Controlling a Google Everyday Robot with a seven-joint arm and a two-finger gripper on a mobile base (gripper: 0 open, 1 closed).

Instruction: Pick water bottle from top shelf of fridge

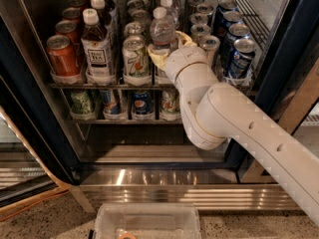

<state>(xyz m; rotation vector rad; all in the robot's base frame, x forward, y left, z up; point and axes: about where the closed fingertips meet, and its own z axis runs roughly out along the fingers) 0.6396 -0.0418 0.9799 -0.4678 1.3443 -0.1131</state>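
Observation:
The water bottle (162, 30), clear and ribbed with a white cap, stands at the front of a middle lane on the top shelf (109, 85) of the open fridge (30, 108). My gripper (167, 46) reaches into the fridge at that lane. Its yellowish fingers (154, 56) sit on either side of the bottle's lower body and are closed on it. The white arm comes in from the lower right and hides the bottle's base and the cans just behind it.
A dark tea bottle (96, 49) and a red can (62, 56) stand left of the water bottle, and a green-white can (135, 59) is right beside it. Blue cans (239, 56) stand at the right. A lower rack holds more cans (142, 103). A clear plastic bin (147, 222) lies on the floor.

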